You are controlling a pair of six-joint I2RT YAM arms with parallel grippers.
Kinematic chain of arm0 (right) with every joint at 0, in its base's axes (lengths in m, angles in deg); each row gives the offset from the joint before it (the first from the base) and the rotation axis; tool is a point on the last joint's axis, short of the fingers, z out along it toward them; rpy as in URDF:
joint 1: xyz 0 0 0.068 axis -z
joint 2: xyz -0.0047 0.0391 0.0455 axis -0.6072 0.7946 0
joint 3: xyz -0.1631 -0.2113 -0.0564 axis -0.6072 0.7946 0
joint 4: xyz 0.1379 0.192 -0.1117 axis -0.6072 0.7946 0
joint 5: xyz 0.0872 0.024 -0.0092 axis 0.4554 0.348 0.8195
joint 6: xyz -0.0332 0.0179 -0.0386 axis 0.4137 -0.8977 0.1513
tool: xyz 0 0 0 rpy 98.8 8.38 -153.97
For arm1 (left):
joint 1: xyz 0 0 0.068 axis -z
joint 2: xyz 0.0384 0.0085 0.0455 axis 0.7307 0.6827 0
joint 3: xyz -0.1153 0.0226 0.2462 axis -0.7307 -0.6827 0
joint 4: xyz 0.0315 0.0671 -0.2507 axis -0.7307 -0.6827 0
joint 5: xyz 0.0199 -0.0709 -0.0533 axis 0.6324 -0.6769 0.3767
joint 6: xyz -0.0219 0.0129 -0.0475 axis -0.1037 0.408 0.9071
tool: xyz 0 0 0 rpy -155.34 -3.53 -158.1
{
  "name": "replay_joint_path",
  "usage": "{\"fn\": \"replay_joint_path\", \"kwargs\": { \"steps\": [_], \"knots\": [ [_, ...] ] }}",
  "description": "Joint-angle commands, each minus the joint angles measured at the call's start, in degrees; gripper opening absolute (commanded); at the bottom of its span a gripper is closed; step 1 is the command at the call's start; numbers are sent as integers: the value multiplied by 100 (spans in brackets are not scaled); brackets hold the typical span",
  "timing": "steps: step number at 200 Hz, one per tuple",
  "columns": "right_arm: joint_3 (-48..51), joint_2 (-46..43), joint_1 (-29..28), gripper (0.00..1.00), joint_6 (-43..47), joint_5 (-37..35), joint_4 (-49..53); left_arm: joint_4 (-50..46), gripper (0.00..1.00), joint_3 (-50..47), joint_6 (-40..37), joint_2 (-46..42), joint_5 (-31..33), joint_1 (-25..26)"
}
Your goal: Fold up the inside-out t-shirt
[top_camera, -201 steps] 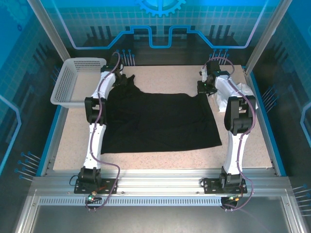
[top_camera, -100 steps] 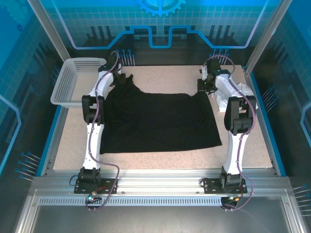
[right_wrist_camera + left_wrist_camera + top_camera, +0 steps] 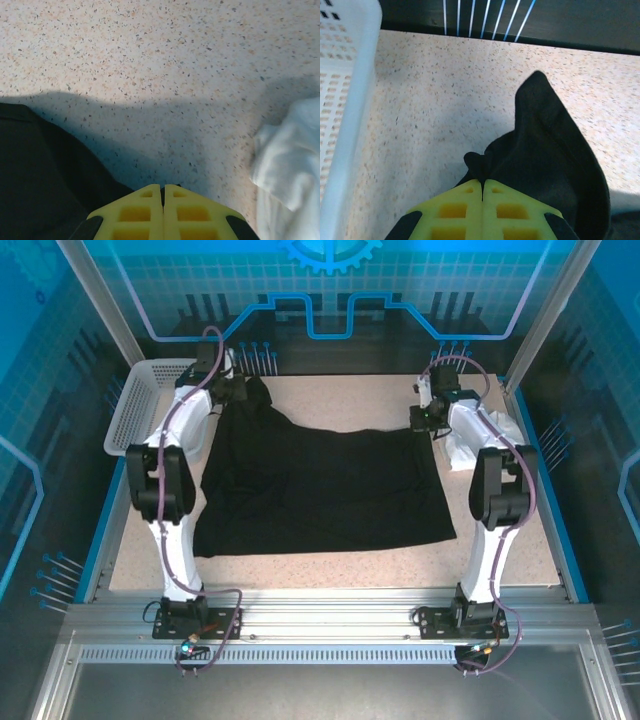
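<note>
Pinching t-shirt — both grippers, seemingly.

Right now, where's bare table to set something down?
Free: far strip of table between t-shirt and the far edge; near strip between its hem and the rail. Crowded: basket by left tool far left; white garment beside right tool.

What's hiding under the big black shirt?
The speckled table shows all around the t-shirt, so it lies on that. Anything beneath the cloth is covered and can't be seen. The left gripper and right gripper pinch its far corners.
</note>
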Motion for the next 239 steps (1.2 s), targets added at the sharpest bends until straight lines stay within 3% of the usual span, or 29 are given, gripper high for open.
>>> {"fn": "replay_joint_path", "kwargs": {
  "steps": [1,33,95,194,239],
  "knots": [
    [431,-618,-24,0,139,-378,-170,764,0,-891,341,-814,-189,-18],
    [1215,-1310,-59,0,-48,-982,-44,1322,0,-2213,705,-1867,-250,-10],
    [2072,-1818,-113,0,-564,-1117,156,1778,0,-4204,1308,-3495,-221,34],
    [2365,-1893,-165,0,-652,-1525,444,1071,0,-5798,1612,-5207,-197,184],
    [2811,-1999,-173,1,-889,-1628,504,888,0,-6389,1864,-5529,-198,209]
  ]
}}
